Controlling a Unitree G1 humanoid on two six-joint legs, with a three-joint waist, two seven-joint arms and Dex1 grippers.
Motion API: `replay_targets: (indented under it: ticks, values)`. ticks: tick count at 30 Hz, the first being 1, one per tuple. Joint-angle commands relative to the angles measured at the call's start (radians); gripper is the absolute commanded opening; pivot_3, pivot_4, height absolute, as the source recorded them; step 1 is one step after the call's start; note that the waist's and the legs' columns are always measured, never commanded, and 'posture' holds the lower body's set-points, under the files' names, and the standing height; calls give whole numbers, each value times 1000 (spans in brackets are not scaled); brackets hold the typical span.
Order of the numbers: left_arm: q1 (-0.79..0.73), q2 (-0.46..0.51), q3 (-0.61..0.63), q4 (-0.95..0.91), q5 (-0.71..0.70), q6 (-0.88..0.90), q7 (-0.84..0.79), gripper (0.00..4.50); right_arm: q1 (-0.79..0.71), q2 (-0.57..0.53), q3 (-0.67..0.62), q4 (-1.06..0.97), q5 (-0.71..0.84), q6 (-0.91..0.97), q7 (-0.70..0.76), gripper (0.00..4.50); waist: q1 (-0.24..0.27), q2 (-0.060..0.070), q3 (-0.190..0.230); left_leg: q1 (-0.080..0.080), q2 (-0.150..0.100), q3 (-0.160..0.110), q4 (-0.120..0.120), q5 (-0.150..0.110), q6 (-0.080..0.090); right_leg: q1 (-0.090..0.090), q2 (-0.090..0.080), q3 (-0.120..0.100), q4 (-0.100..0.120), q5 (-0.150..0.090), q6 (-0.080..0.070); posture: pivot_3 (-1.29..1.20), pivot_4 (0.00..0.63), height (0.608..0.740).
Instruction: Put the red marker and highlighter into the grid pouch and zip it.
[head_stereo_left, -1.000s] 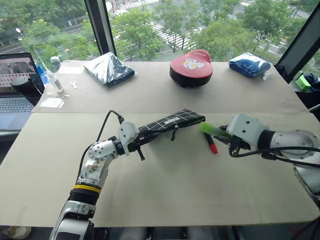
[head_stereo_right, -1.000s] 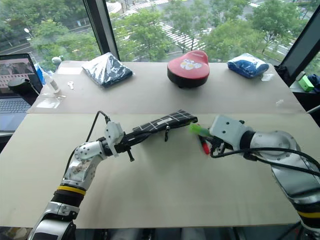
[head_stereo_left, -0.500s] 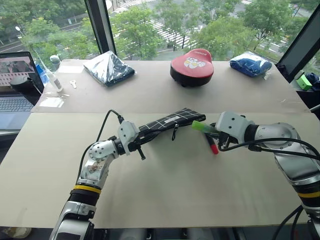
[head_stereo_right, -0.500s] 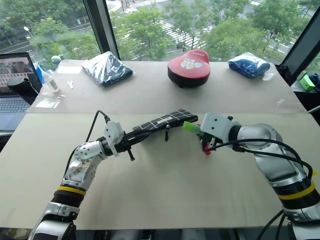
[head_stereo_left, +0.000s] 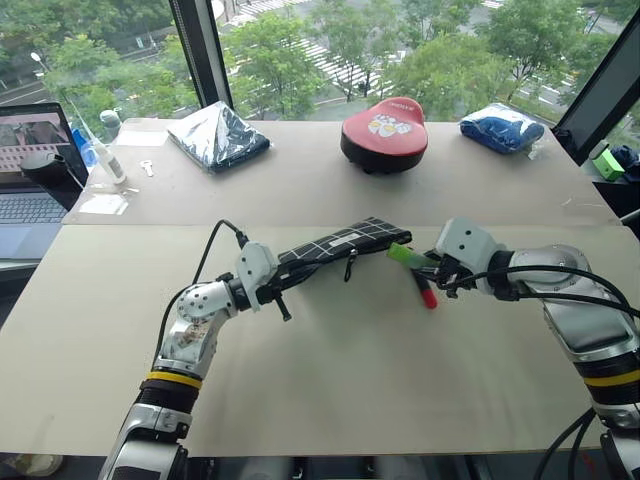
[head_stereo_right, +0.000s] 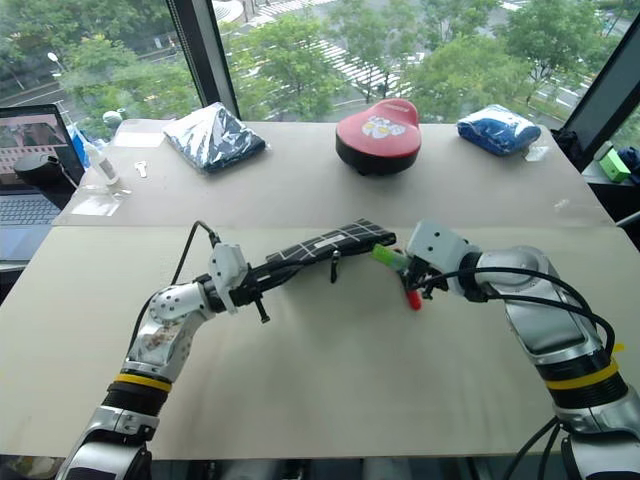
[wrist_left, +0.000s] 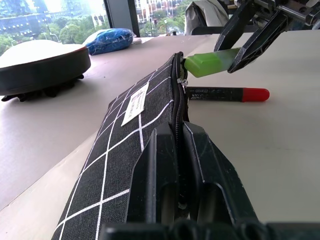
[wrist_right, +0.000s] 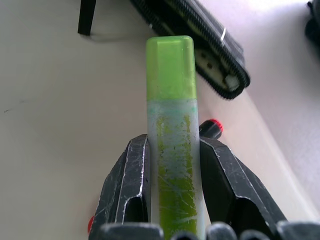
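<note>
The grid pouch (head_stereo_left: 345, 243) is black with white lines and hangs level just above the table, zipper edge up. My left gripper (head_stereo_left: 275, 285) is shut on its near end, with the fingers (wrist_left: 162, 185) either side of the zipper. My right gripper (head_stereo_left: 437, 268) is shut on the light-green highlighter (wrist_right: 171, 125), whose green cap points at the pouch's far end (wrist_left: 179, 65) and sits just short of it. The red marker (head_stereo_left: 425, 290) lies on the table beneath the highlighter, its red cap toward me.
A red cushion-like case (head_stereo_left: 383, 132) sits at the back centre, with a plastic-wrapped dark bundle (head_stereo_left: 218, 137) to its left and a blue bag (head_stereo_left: 500, 127) to its right. A laptop (head_stereo_left: 30, 190) and a small bottle (head_stereo_left: 108, 160) stand at the far left.
My right gripper has lowered and tilted down with the highlighter, bringing its cap closer to the pouch's end. The left gripper and the pouch have stayed put.
</note>
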Motion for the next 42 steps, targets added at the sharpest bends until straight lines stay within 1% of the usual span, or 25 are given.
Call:
replay_targets:
  ticks: [1,6,8,11,18,24,33,37,42]
  values:
    - [3,0,0,-42,7,-24,1,0,-52,-5,-31,8,11,33,14,1035,-1,0,0,0,0,0,0,0,0,0,0,0,0,0,0,0,150,740]
    - [6,3,-6,-32,20,-44,-8,0,-101,3,-13,48,4,69,26,1035,-2,0,0,0,0,0,0,0,0,-1,0,0,0,0,0,0,150,740]
    - [9,1,-8,-27,25,-52,-9,0,-109,-1,-29,30,43,87,61,1035,-2,0,0,-1,0,0,0,0,0,-1,0,0,0,0,0,0,150,740]
    - [8,-3,-9,-21,31,-60,-9,0,-108,-9,-43,15,84,120,98,1035,-2,0,0,-2,0,0,0,0,0,-2,0,0,0,0,0,0,150,740]
    - [10,-3,-11,-14,30,-68,-11,0,-85,-28,-48,-1,120,145,126,1035,-2,0,0,-4,0,0,0,0,-1,-5,-1,0,1,0,0,0,150,740]
    - [9,-1,-10,-7,30,-74,-18,0,-120,-6,-45,20,121,197,88,1035,-3,0,0,-5,0,0,0,1,-1,-6,-1,0,1,0,0,0,150,740]
    - [12,-2,-11,-20,32,-68,-18,0,-139,2,-44,27,156,224,93,1035,-3,0,0,-6,-1,1,0,1,-1,-7,-2,0,2,0,0,0,150,740]
    - [14,-3,-12,-29,31,-64,-16,0,-146,4,-19,32,136,222,90,1035,-3,0,0,-6,-1,1,0,1,-1,-7,-2,1,2,0,0,0,150,740]
    - [13,-5,-17,-24,34,-69,-19,0,-201,51,25,58,108,249,53,1035,-5,0,0,-6,-1,1,0,1,-1,-8,-2,1,3,0,0,0,150,740]
